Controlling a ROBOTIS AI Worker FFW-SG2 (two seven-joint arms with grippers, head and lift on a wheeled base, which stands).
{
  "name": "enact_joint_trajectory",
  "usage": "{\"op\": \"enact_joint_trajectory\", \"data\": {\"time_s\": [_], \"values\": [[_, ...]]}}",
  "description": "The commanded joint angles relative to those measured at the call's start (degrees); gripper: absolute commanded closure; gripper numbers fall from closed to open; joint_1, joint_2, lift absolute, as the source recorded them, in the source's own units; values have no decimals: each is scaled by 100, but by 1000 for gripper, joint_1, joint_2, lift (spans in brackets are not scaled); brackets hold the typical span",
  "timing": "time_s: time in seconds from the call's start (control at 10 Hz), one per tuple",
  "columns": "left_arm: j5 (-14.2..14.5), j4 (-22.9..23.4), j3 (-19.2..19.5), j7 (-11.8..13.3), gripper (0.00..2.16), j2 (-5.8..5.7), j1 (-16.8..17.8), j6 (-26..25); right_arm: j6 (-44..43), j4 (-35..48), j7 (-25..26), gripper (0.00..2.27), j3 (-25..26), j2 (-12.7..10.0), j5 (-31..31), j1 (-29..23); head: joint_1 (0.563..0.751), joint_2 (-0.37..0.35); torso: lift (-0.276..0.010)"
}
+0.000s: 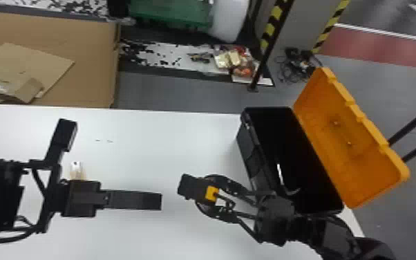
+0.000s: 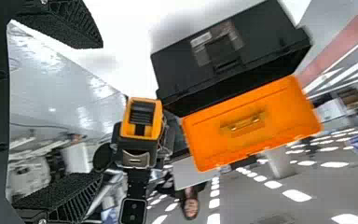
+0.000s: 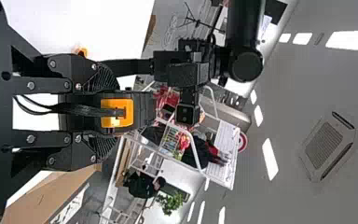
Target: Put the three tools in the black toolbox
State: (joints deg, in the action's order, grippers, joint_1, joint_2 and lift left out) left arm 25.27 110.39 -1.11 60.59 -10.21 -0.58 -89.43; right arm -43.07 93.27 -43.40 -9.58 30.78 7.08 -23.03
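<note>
One black-and-yellow tool (image 1: 190, 187), clamped between the narrowed jaws of the right gripper (image 1: 212, 195), points lengthwise toward the left gripper (image 1: 115, 161), which gapes wide and empty.

One toolbox (image 1: 253, 156), one held tool (image 2: 142, 119)

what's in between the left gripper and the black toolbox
In the head view, the right gripper is there, holding a black and orange tool above the white table.
</note>
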Motion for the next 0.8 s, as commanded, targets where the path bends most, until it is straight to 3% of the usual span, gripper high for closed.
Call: {"op": "enact_joint_trajectory", "data": {"time_s": [0.0, 0.2, 0.3, 0.5, 0.7], "values": [[30, 413, 893, -82, -1, 80, -602, -60, 67, -29, 24, 1595, 149, -28, 66, 9, 695, -182, -55], [101, 712, 1895, -214, -1, 309, -1252, -60, 260, -46, 200, 1595, 404, -125, 206, 61, 695, -103, -55], [101, 712, 2220, -214, -1, 405, -1463, -60, 594, 7, 358, 1592, 580, -231, 285, 61, 695, -84, -55], [101, 712, 2572, -337, -1, 608, -1806, -60, 2422, 560, 868, 1585, 949, -415, 338, 17, 695, -52, -55], [110, 703, 2730, -381, -1, 678, -1946, -60, 4127, 1167, 1483, 1588, 1379, -556, 356, -114, 695, -83, -55]]}}
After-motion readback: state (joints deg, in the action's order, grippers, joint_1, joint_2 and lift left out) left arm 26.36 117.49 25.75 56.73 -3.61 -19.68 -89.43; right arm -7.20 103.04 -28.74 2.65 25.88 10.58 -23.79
